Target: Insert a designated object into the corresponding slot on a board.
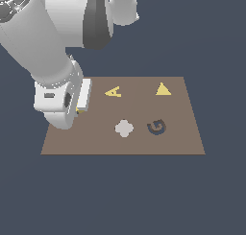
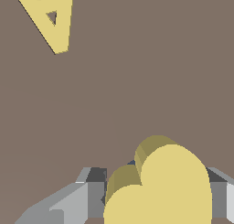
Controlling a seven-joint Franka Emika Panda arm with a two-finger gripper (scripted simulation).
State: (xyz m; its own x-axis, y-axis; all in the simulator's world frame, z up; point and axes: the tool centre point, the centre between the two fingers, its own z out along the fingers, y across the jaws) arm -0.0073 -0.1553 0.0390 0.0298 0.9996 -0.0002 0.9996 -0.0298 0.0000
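Note:
The brown board (image 1: 178, 143) lies flat on the dark floor. My gripper (image 1: 77, 112) is low over the board's part toward the exterior view's left. In the wrist view my gripper (image 2: 157, 193) is shut on the yellow heart (image 2: 169, 186), with a grey finger (image 2: 93, 193) on each side of it. Only a sliver of the heart (image 1: 79, 111) shows under the hand in the exterior view. The heart-shaped slot is hidden beneath the heart and hand; a small dark edge (image 2: 131, 163) shows just behind the heart.
On the board are a yellow letter A (image 1: 113, 92), also in the wrist view (image 2: 51, 17), a yellow triangle (image 1: 163, 89), a grey clover piece (image 1: 124, 128) and a dark G-shaped recess (image 1: 156, 127). The arm's large white links (image 1: 43, 42) hang over the board's left.

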